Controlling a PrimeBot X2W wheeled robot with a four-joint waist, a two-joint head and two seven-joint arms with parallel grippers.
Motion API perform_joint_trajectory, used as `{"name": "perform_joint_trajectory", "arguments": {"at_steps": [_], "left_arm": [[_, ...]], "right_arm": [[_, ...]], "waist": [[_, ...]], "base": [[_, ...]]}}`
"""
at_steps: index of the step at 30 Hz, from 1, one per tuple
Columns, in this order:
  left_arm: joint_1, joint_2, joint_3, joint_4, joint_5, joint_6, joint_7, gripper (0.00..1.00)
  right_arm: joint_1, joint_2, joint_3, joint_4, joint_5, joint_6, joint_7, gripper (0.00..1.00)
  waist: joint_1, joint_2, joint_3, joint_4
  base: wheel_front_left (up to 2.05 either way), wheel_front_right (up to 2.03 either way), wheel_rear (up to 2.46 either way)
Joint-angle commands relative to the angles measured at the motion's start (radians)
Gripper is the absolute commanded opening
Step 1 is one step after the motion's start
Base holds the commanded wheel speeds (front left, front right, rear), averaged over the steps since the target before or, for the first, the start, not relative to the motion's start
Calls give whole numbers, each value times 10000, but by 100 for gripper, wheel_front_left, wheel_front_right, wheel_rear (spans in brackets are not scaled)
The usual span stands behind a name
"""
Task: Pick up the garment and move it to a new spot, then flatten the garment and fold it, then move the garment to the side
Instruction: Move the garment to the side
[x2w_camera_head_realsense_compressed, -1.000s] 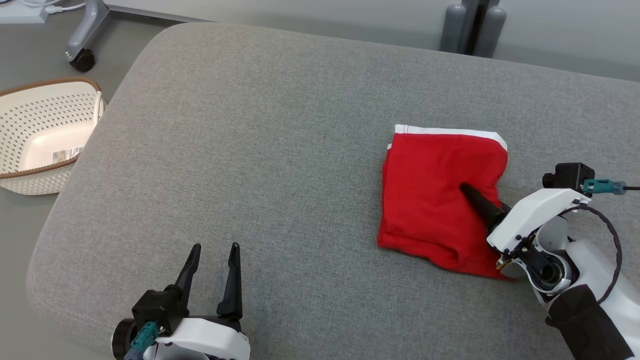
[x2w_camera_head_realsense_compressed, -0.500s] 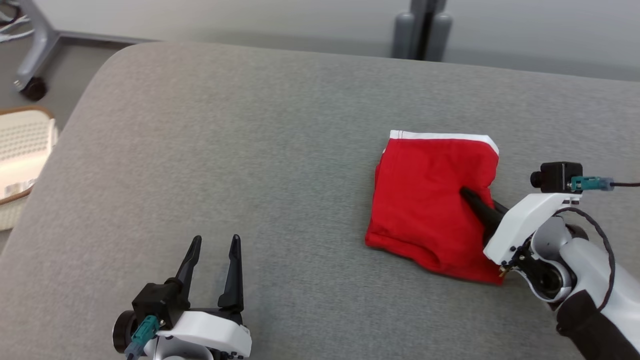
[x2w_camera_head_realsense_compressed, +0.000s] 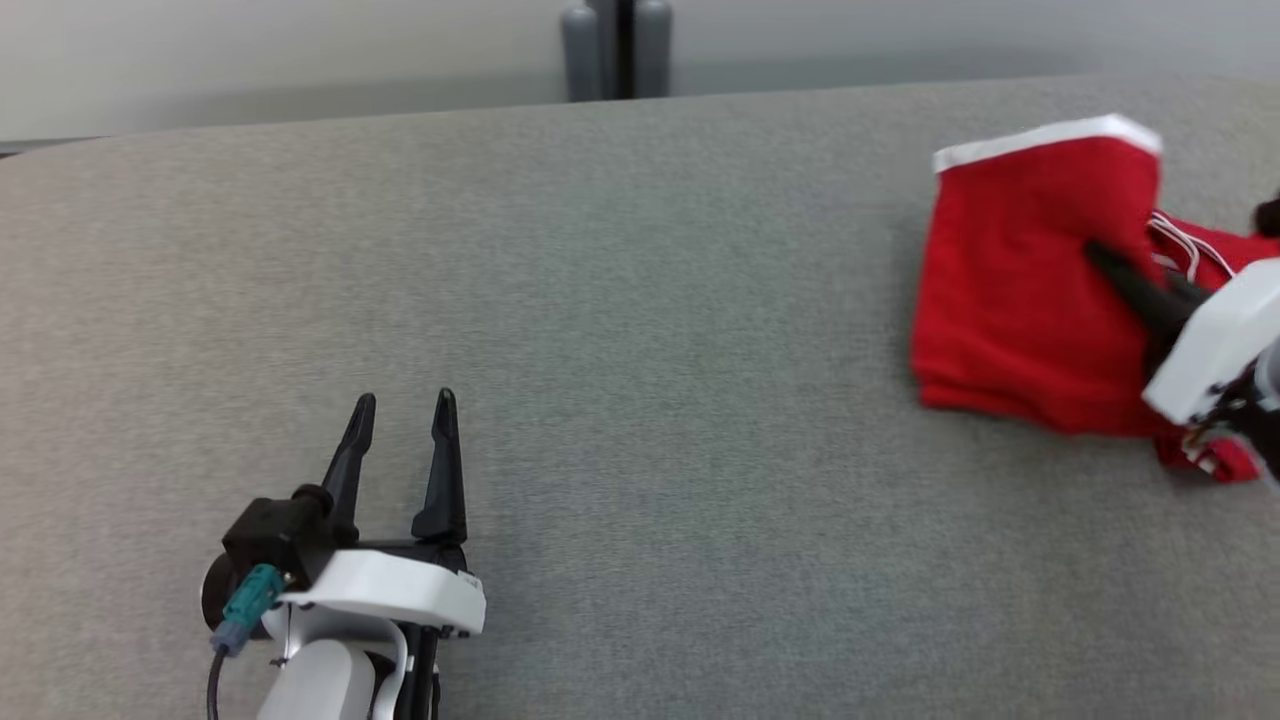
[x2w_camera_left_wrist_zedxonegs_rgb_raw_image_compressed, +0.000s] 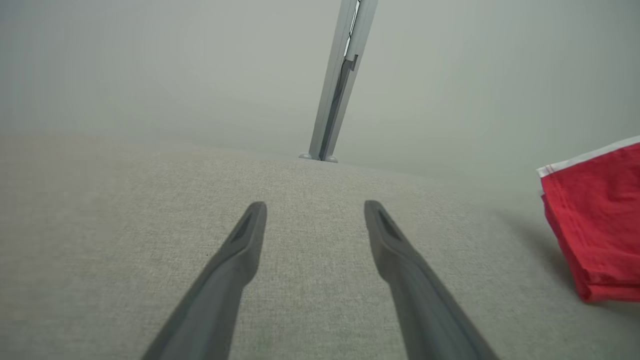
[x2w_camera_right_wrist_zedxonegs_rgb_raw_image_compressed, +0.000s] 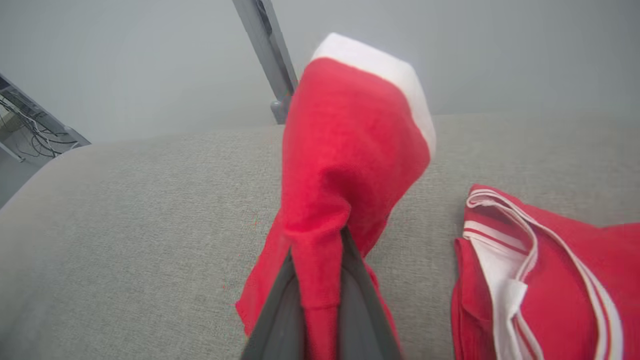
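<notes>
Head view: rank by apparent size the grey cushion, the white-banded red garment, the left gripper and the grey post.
1. grey cushion
2. red garment
3. left gripper, closer to the camera, so its true size against the garment is unsure
4. grey post, cut by the top edge

Head looks down on the cushion; low wrist views share its red garment.

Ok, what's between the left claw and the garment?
Only bare grey cushion lies between the left claw and the garment, as the head view shows.
</notes>
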Motion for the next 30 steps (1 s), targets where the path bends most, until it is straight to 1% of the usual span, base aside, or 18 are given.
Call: {"name": "perform_joint_trajectory", "arguments": {"at_steps": [1,5,10,11,13,14,18,21,30], "left_arm": [[-307,47,103,16,28,-70,-33,100],[-682,46,128,67,122,-189,-33,100],[-993,47,73,141,219,-276,-33,100],[-1043,47,80,179,140,-295,-33,100],[-1081,46,164,274,-455,-364,-33,100],[-1164,44,160,293,-413,-379,-33,100],[-1333,38,137,319,-109,-439,-33,100],[-1429,47,141,303,-52,-470,-33,100],[-1625,75,46,436,-108,-536,4,100]], "right_arm": [[-169,-363,-246,-196,98,9,70,0],[-185,-1209,-877,-480,153,9,143,0],[150,-2093,-1722,-481,99,8,186,0],[217,-2242,-1886,-415,64,8,199,0],[378,-2459,-2220,-315,25,8,184,0],[473,-2562,-2384,-220,28,8,198,0],[828,-3069,-2873,293,-759,5,159,0],[905,-3106,-3275,658,-1486,2,125,0],[1181,-2652,-4230,1408,-3754,5,523,0]], "waist": [[0,0,540,-612],[0,0,1028,-842],[0,0,1590,-859],[0,0,1690,-832],[0,0,1867,-755],[0,0,1958,-702],[0,0,2342,-494],[0,0,2632,-376],[0,0,3232,27]], "base": [[0,0,0],[0,0,0],[0,0,0],[0,0,0],[0,0,0],[0,0,0],[0,0,0],[0,0,0],[0,0,0]]}}
